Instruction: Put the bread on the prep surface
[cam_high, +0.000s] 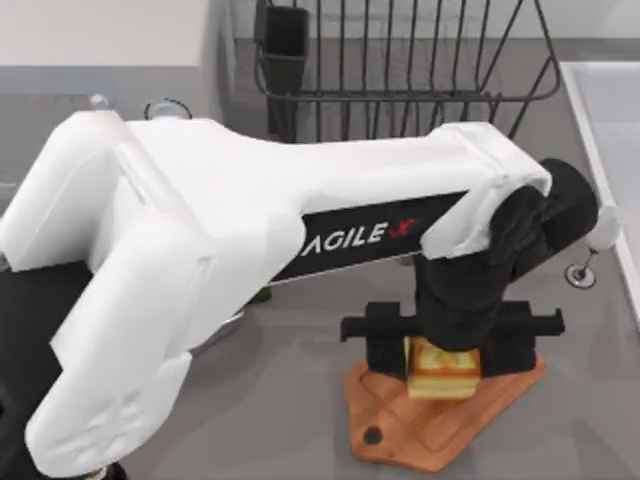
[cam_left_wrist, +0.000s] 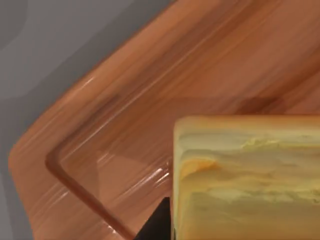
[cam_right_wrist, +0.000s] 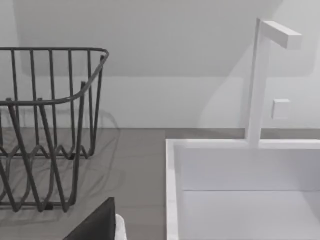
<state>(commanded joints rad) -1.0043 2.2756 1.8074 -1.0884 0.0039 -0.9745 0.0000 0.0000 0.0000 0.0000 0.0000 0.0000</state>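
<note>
Left wrist view, lower right: bread (cam_left_wrist: 245, 180) sits low over the cutting board (cam_left_wrist: 165, 85). Top view, lower centre: left gripper (cam_high: 445, 350) clamps the bread, placing step; next, I judge, release and lift

The bread (cam_high: 443, 372) is golden yellow with paler creamy layers and a browner crust along its edge. The prep surface (cam_high: 400, 425) under it is reddish-brown wood, streaked with darker and lighter grain, its groove a deeper brown. The left claw (cam_high: 447, 345) is matt black, on a white arm (cam_high: 230, 250) carrying a black band with white lettering and a red mark. The table (cam_high: 290, 400) is plain mid grey. The wire rack (cam_high: 400, 60) at the far side is dark grey. The sink (cam_right_wrist: 240, 190) on the right is white.
</note>
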